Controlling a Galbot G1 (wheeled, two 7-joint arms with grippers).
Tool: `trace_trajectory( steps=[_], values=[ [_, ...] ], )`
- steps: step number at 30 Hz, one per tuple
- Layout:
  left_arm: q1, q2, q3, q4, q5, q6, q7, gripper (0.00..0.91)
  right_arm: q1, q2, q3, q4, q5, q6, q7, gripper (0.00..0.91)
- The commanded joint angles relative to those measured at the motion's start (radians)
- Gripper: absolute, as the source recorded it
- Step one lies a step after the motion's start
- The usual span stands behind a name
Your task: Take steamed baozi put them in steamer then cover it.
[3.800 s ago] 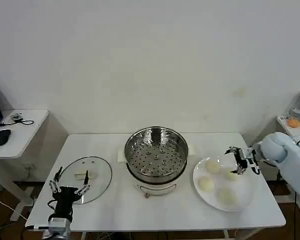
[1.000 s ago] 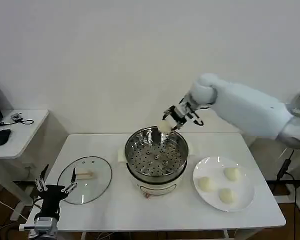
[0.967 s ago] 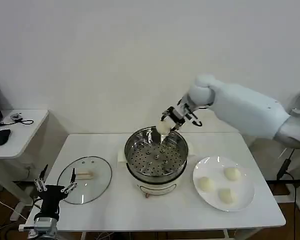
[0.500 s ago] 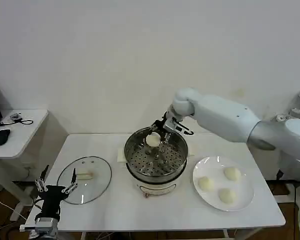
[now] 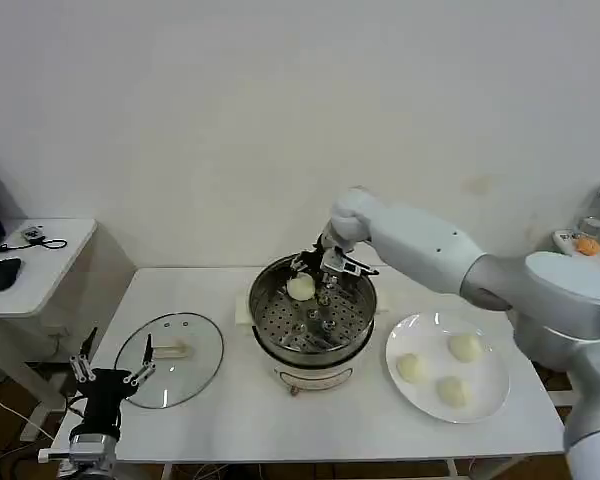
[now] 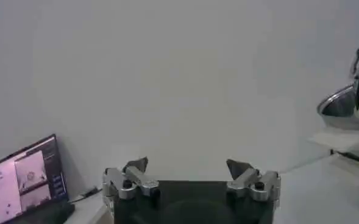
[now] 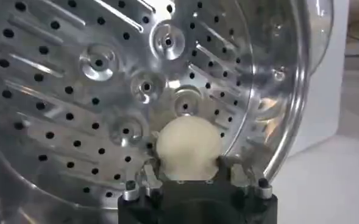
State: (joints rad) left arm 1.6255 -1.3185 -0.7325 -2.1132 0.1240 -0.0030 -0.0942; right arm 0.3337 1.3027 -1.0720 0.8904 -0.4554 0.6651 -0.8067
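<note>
1. White wall stands behind your white surface (image 5: 310, 420), with the steamer (image 5: 312, 312) in the middle of it.
2. A moment ago your right hand (image 5: 315, 277) held a bun up high over the pot's far rim. Now it has come down inside the pot, at about 11 o'clock on the holed tray. It has let go of that baozi (image 5: 301, 287).
3. That means the first bun is in the pot. I think you only need to move that hand away next. Three more baozi (image 5: 465, 347) wait on the plate (image 5: 495, 398) at 3 o'clock from the pot.
4. Your cover (image 5: 170, 360) lies flat on the surface at 9 o'clock from the pot. It is not used yet.
5. Your left hand (image 5: 110, 380) waits just at the near edge of the cover, fingers spread wide and holding nothing.
6. Your right wrist view shows what the head view cannot: the bun (image 7: 187, 148) sits loose between the open fingers, near the wall. I cannot tell if it touches the tray.
7. Your left wrist view shows the spread fingertips (image 6: 136, 165) clearly, with the pot's rim far off.
</note>
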Motion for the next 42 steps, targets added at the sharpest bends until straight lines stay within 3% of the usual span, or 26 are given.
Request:
trace_trajectory(
  steps=[1,3,5,9,12,15,16,21,29,35,41,42],
  values=[
    [0.0,0.002,0.0,0.001,0.0,0.001,0.001,0.907,-0.001,0.016,0.016,-0.012,-0.019,0.032,0.015,0.907],
    [0.0,0.004,0.0,0.001,-0.001,0.001,0.001,0.907,0.036,-0.009,0.002,0.035,0.045,-0.001,-0.006,0.907],
    [-0.002,0.005,0.001,0.003,-0.003,0.003,0.002,0.907,0.105,-0.065,-0.034,0.131,0.193,-0.075,-0.055,0.907],
    [-0.011,0.006,0.006,0.017,-0.013,0.004,0.001,0.907,0.28,-0.212,-0.156,0.329,0.439,-0.238,-0.099,0.907],
    [-0.017,0.014,0.006,0.023,-0.047,0.023,-0.002,0.907,0.357,-0.33,-0.193,0.425,0.535,-0.311,-0.098,0.907],
    [-0.017,0.03,0.014,0.018,-0.069,0.035,0.001,0.907,0.428,-0.459,-0.238,0.519,0.623,-0.437,-0.072,0.907],
    [-0.018,0.033,0.018,0.018,-0.069,0.036,0.002,0.907,0.439,-0.474,-0.245,0.533,0.626,-0.46,-0.068,0.907],
    [-0.036,0.054,0.053,0.02,-0.062,0.04,0.008,0.907,0.492,-0.778,-0.372,0.702,0.645,-0.678,-0.044,0.907],
    [-0.086,0.077,0.103,0.038,-0.057,0.051,0.018,0.907,0.402,-1.036,-0.473,0.835,0.625,-0.818,-0.021,0.907],
    [-0.109,0.08,0.111,0.053,-0.05,0.056,0.02,0.907,0.301,-1.075,-0.465,0.866,0.618,-0.877,0.014,0.907],
    [-0.112,0.066,0.11,0.055,-0.039,0.056,0.02,0.907,0.027,-1.049,-0.272,0.839,0.615,-0.876,0.025,0.907],
    [-0.113,0.063,0.109,0.056,-0.038,0.056,0.02,0.907,-0.045,-1.034,-0.188,0.829,0.613,-0.871,0.022,0.907]
  ],
)
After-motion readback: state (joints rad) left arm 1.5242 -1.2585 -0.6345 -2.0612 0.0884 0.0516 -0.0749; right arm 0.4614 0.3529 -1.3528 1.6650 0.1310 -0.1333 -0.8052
